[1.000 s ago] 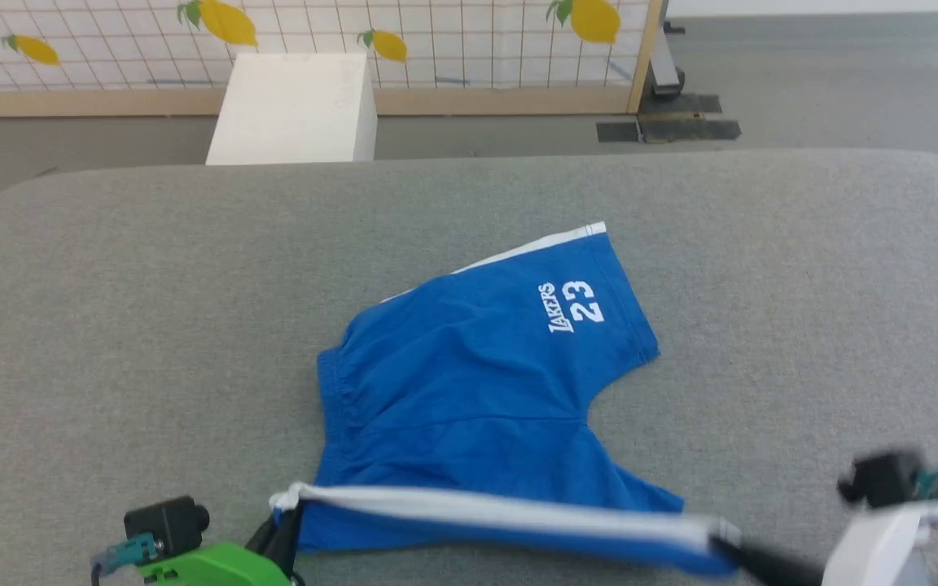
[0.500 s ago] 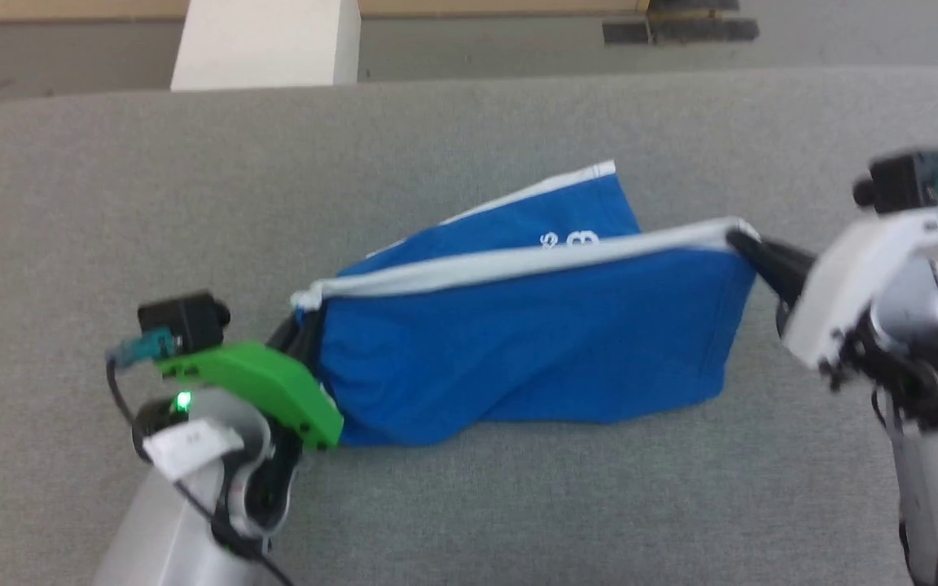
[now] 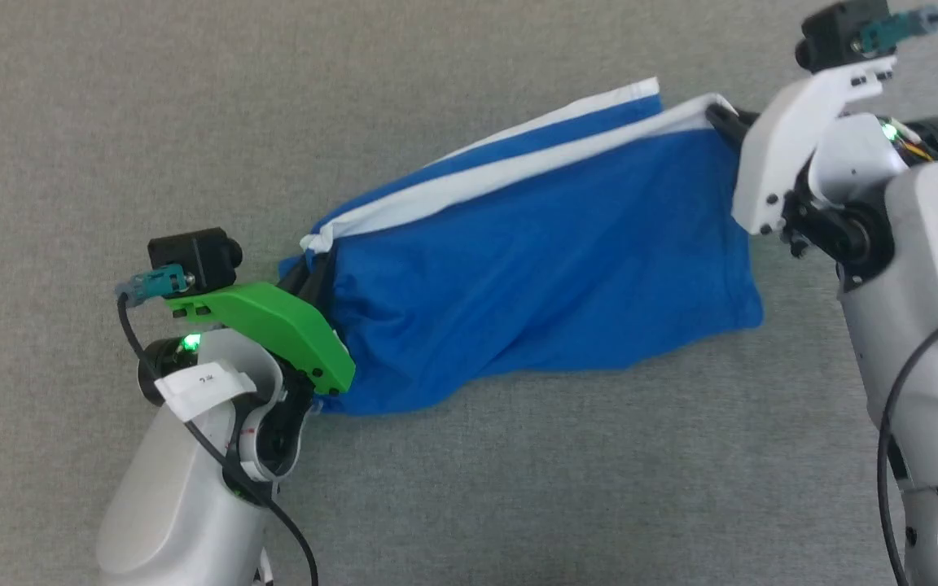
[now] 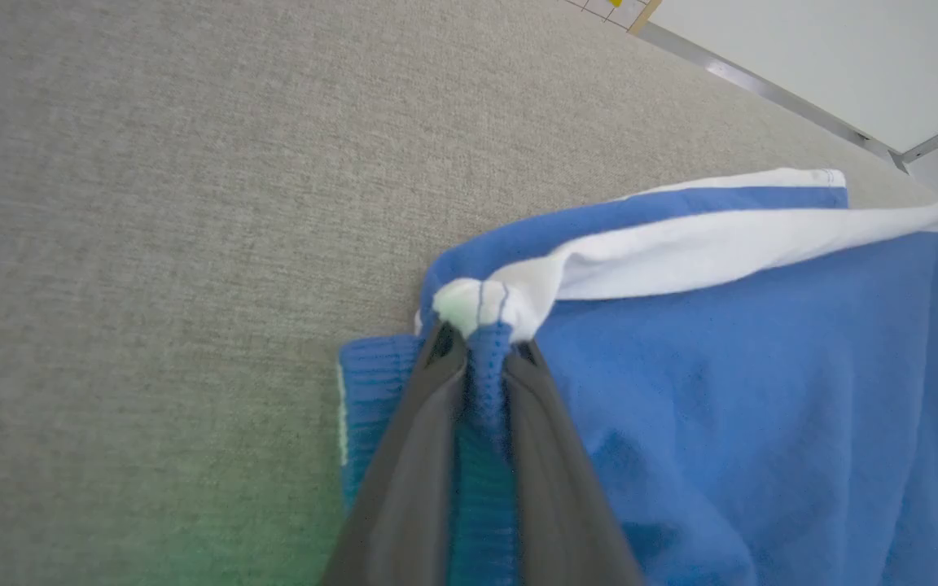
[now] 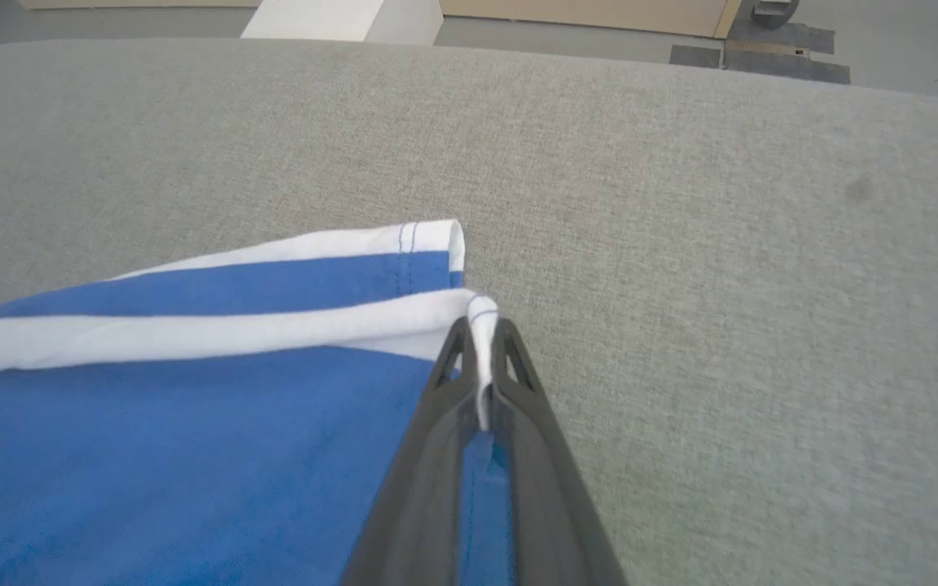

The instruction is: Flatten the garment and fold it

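The shorts (image 3: 534,277) rest on the grey pad (image 3: 518,488), one half folded over the other. Their long axis runs from the head view's lower left to its upper right. The top layer's white band (image 3: 518,167) is stretched between the grippers. The left gripper (image 4: 479,346) is clamped narrow on the band's left corner. The right gripper (image 5: 481,338) pinches its right corner, fingers nearly together. A second white band (image 3: 599,102) lies just behind, almost parallel.
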Available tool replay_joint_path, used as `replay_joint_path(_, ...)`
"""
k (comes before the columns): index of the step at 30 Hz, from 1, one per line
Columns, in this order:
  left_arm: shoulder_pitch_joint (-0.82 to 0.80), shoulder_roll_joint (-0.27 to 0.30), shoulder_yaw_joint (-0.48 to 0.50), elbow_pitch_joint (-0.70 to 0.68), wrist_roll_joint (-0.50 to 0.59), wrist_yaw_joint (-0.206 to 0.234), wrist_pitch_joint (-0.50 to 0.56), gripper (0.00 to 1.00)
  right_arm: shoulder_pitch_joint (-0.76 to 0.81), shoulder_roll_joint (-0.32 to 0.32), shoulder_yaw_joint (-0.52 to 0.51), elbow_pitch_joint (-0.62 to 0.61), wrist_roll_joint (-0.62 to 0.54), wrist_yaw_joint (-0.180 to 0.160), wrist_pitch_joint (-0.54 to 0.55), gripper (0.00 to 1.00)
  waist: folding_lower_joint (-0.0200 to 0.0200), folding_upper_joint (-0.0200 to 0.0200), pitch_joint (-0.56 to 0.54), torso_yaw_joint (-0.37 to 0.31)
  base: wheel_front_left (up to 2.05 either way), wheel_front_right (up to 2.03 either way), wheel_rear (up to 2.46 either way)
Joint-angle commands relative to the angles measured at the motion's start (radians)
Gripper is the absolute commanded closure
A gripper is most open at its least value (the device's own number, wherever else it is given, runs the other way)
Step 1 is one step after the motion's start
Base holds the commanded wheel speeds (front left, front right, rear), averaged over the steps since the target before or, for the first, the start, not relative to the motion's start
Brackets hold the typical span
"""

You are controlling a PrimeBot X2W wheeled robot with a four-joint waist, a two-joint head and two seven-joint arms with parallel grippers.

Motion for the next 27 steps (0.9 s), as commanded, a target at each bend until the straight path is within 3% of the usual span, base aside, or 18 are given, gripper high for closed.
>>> replay_joint_path(1,-0.017,-0.001,0.003,-0.005,0.004,0.0,-0.007,1.0,-0.027,0.005,0.009,0.022,-0.008,-0.002,-0.015,1.0,0.0,-0.0001,0.037,0.027,0.0,0.0,0.0)
replay_joint_path(14,0.011,-0.009,0.006,-0.068,-0.008,0.023,-0.012,1.0,-0.157,0.014,0.094,0.24,-0.034,-0.002,-0.143,1.0,0.0,-0.0001,0.055,0.057,0.0,0.0,0.0)
replay_joint_path(15,0.011,-0.012,0.003,-0.068,-0.01,0.023,-0.008,0.54,-0.165,0.016,0.098,0.254,-0.039,-0.002,-0.154,0.93,0.0,-0.0001,0.056,0.057,0.0,0.0,0.0)
replay_joint_path(16,0.011,-0.014,0.001,-0.068,-0.012,0.023,-0.007,0.0,-0.171,0.019,0.102,0.264,-0.039,-0.002,-0.163,0.6,0.0,-0.0001,0.056,0.057,0.0,0.0,0.0)
replay_joint_path(17,0.01,-0.016,0.001,-0.067,-0.013,0.023,-0.007,0.0,-0.176,0.022,0.107,0.271,-0.037,-0.002,-0.175,0.0,0.0,-0.0001,0.056,0.058,0.0,0.0,0.0)
replay_joint_path(24,0.011,-0.001,0.017,-0.061,-0.006,0.029,-0.034,0.0,-0.198,0.012,0.11,0.309,-0.023,-0.002,-0.316,0.0,0.0,-0.0001,0.011,0.051,0.0,0.0,0.0)
replay_joint_path(27,0.025,0.034,0.021,-0.076,0.046,0.034,-0.087,0.0,-0.177,0.005,0.091,0.319,-0.023,-0.002,-0.372,0.0,0.0,-0.0001,-0.031,0.044,0.0,0.0,0.0)
